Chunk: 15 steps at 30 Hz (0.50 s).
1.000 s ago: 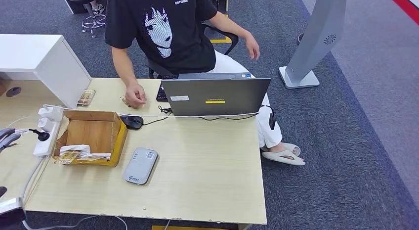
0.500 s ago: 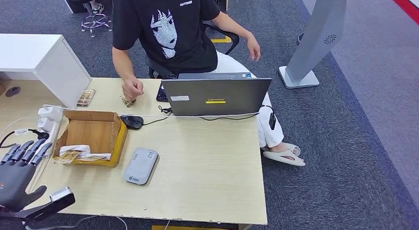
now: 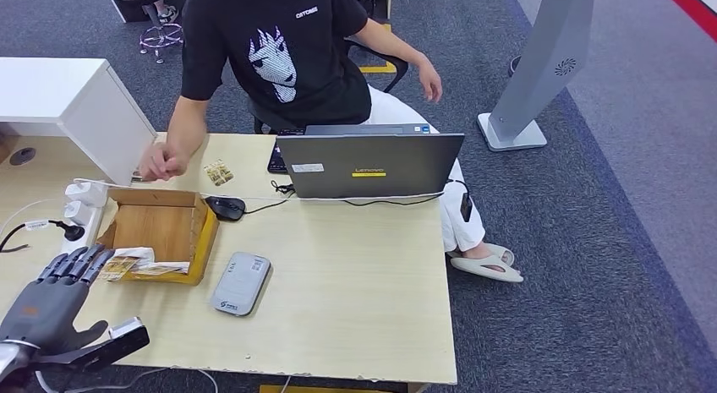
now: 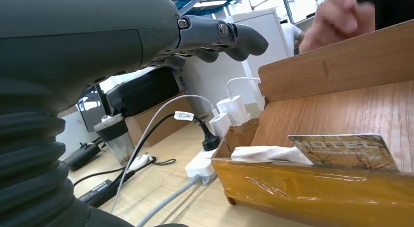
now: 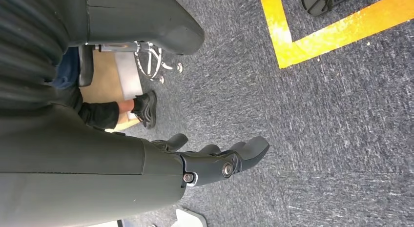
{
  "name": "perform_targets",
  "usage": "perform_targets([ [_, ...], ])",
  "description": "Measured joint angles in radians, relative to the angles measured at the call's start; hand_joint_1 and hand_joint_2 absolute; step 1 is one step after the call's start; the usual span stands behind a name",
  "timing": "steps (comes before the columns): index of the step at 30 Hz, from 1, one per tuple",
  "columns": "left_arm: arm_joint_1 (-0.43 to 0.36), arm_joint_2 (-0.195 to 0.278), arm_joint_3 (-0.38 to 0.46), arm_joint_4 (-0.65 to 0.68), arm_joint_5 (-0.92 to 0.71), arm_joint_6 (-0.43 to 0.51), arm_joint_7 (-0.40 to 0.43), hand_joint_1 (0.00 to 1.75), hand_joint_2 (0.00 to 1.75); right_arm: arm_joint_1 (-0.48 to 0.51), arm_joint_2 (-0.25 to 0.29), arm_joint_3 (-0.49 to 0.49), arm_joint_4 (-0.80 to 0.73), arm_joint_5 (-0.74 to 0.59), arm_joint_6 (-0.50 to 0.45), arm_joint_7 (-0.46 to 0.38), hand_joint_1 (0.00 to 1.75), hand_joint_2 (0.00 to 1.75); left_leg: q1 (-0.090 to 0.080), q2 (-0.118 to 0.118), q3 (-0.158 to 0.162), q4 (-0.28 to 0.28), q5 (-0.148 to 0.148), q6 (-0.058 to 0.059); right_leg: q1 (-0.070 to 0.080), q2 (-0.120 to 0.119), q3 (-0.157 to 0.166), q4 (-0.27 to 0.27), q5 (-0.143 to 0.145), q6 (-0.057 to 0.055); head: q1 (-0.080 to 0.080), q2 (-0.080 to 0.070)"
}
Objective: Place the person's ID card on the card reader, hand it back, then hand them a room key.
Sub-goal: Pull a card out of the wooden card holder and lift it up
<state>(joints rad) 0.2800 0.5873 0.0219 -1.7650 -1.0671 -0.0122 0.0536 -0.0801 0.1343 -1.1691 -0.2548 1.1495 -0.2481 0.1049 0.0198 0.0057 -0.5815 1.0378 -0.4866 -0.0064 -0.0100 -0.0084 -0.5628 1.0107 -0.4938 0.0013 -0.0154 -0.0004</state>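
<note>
While hovering at the lower left of the frame beside the wooden box, left hand empty, fingers stretched forward and slightly apart, thumb out to the side. Right hand hanging over grey carpet, fingers loosely extended, holding nothing. Hotel key cards leaning inside the near edge of the box, grey card reader flat on the surface just right of it, small card lying at upper centre-left near the person's hand.
</note>
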Motion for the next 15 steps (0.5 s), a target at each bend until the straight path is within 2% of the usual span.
perform_targets([
  [15,-0.129,-0.060,-0.061,0.108,-0.025,0.017,-0.036,0.00,1.75,-0.001,0.000,0.005,0.000,0.023,0.003,0.000,0.00,1.75,0.000,0.000,0.000,0.000,0.000,0.000,0.000,0.000,0.000,0.000,0.000,0.000,0.000,0.000],
])
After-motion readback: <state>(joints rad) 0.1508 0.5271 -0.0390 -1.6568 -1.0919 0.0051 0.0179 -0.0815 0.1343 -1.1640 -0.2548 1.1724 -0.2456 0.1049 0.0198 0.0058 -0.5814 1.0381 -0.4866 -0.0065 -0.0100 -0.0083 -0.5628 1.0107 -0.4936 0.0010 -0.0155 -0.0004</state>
